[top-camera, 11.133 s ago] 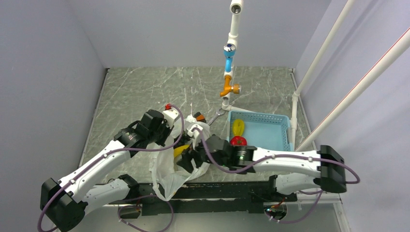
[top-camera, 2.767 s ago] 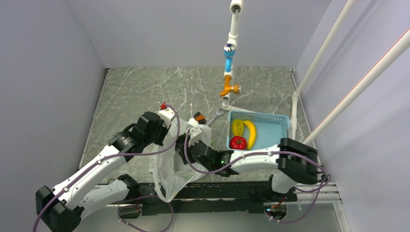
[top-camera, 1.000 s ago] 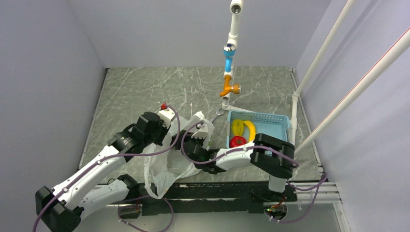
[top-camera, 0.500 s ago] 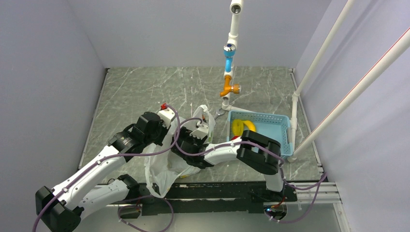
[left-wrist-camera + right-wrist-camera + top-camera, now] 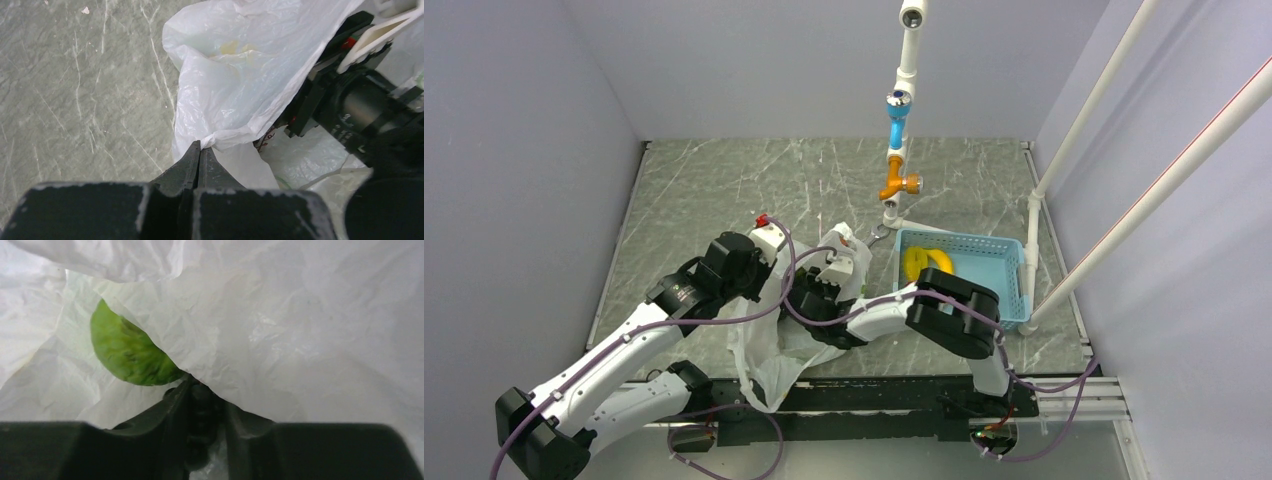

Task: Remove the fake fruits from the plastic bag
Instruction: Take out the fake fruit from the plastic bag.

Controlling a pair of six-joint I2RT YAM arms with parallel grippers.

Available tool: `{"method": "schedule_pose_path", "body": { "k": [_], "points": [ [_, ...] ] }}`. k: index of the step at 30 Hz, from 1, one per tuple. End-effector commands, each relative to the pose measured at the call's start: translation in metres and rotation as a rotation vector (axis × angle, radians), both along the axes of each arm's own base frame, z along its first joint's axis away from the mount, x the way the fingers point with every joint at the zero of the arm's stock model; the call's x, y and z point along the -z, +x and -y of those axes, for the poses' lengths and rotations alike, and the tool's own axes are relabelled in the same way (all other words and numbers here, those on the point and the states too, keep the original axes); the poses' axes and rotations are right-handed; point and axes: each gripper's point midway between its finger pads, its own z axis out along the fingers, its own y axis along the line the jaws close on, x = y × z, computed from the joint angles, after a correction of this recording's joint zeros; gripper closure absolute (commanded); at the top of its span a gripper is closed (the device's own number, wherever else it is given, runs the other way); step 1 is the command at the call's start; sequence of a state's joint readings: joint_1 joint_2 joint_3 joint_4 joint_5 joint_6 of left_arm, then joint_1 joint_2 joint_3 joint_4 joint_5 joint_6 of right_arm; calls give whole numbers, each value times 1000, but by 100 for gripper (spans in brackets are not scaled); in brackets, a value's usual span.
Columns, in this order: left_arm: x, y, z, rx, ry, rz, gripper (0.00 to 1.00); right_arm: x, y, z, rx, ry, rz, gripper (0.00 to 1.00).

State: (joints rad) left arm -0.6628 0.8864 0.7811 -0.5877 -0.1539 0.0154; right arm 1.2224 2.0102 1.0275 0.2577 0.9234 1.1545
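Extraction was the step in hand: your left gripper (image 5: 200,150) pinched the rim of the thin translucent white plastic bag (image 5: 240,90). Your right gripper (image 5: 201,396), deep inside, was closing on the dark purple grape bunch (image 5: 200,429) beside the green bumpy round fruit (image 5: 127,352). The next move called for a slow withdrawal.

The top camera hangs high above and behind the plastic bag (image 5: 769,345), looking down over the whole surface (image 5: 704,190). The left wrist camera looks along the left claw (image 5: 200,146) at the bag's rim, very close. The right wrist camera seems to sit inside the bag, with film filling its frame. All three views share the bag.
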Motion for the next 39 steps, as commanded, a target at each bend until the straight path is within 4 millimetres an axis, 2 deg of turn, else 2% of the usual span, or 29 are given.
{"method": "schedule_pose_path", "body": {
  "k": [1, 7, 14, 20, 25, 29, 32, 36, 39],
  "points": [
    [-19, 6, 8, 16, -36, 47, 100, -43, 0, -5, -90, 34, 57, 79],
    [-18, 7, 8, 15, -31, 44, 100, -79, -10, -2, -175, 117, 106, 100],
    [-15, 7, 8, 15, -26, 34, 100, -99, -24, -12, -298, 168, 133, 100],
    [-15, 8, 8, 12, -24, 37, 100, -117, -50, -29, -487, 232, 170, 100],
    [-14, 7, 7, 10, -20, 31, 100, -134, -63, -25, -543, 232, 219, 100],
    [-17, 7, 7, 6, -22, 39, 100, -143, -70, -13, -552, 248, 249, 100],
    [-20, 8, 4, -3, -30, 61, 100, -129, -63, -1, -500, 191, 222, 100],
    [-19, 7, 7, 9, -32, 54, 100, -104, -56, 1, -459, 93, 162, 85],
    [-16, 7, 7, 9, -24, 40, 100, -82, -55, -1, -455, 16, 94, 70]
  ]
}}
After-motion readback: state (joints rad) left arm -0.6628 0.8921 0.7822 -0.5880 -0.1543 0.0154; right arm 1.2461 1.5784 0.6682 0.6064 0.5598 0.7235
